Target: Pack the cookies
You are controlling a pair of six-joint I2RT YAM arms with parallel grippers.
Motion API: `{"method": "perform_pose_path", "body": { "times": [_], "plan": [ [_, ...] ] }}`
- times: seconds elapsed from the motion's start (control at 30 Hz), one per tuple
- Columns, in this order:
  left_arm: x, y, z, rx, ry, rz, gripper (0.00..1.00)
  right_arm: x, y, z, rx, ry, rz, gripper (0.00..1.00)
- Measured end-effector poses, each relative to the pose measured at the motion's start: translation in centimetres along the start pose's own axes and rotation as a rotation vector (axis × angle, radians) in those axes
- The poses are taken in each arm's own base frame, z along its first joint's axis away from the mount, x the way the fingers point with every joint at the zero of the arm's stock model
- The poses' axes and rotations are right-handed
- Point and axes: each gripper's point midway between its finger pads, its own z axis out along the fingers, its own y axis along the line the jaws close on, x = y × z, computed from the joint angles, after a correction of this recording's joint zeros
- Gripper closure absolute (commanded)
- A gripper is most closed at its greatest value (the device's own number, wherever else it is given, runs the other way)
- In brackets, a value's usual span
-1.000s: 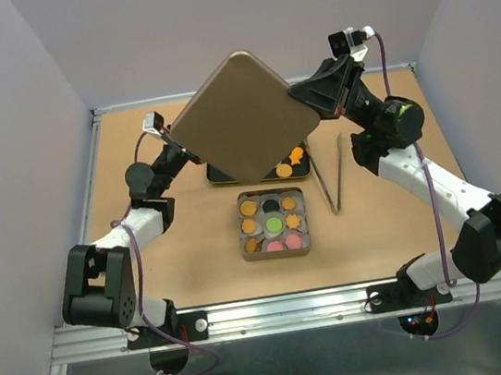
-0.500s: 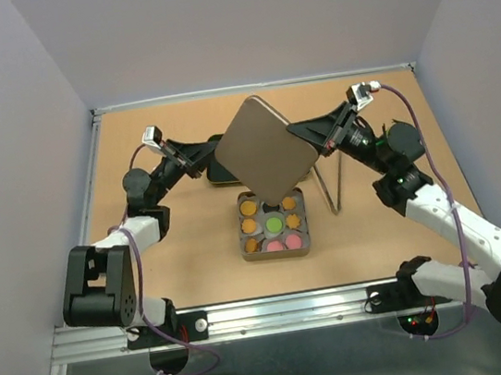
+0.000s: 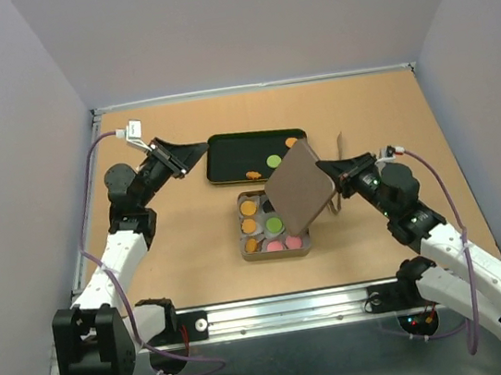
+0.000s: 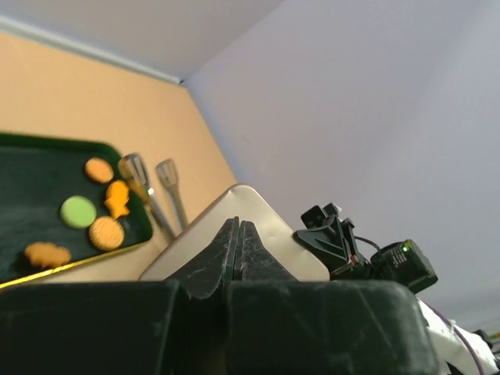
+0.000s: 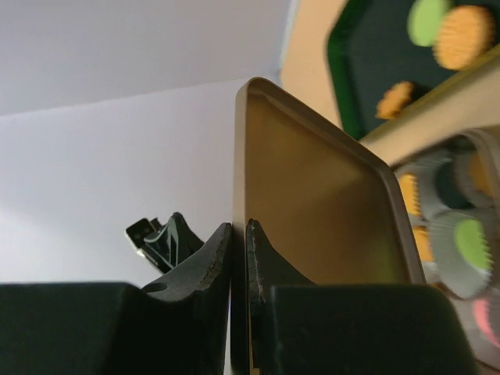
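Bronze lid [image 3: 296,190] stands tilted over the tin [image 3: 277,253] of cookies [image 3: 275,226], its edge pinched in the right hand [image 3: 325,172], while the left hand [image 3: 195,150] hangs pressed together, empty.

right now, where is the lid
Top view: the lid hangs tilted over the right side of the cookie box, mid-table, pinched by the right hand, with the dark tray just behind it.

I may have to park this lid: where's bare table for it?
Bare table lies between the tin and the left arm, and in the far right corner beyond the tongs. It's crowded between tin and tray.
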Motion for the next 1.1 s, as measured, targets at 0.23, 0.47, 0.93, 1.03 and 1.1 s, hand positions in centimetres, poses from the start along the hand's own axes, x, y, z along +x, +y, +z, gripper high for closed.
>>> {"method": "perform_pose_path", "body": {
  "times": [0.23,0.47,0.93,1.03,1.1],
  "plan": [
    [5.5,7.1,-2.1,-0.224,0.102,-0.091,0.99,-1.1,-4.7,-1.8,0.084,-0.061,0.065,0.99],
    [8.3,8.2,-2.3,-0.282,0.16,-0.089,1.0,-1.6,-7.4,-3.2,0.076,-0.093,0.091,0.99],
    [12.3,11.0,-2.8,-0.441,0.242,-0.071,1.0,-2.3,-12.7,-5.5,0.132,-0.134,0.089,1.0],
    [13.0,11.7,-3.2,-0.476,0.26,-0.075,1.0,-1.9,-13.8,-5.9,0.185,-0.113,0.062,0.99],
    [13.5,11.9,-3.4,-0.488,0.271,-0.074,1.0,-1.7,-14.1,-6.3,0.21,-0.098,0.054,0.94]
  ]
}}
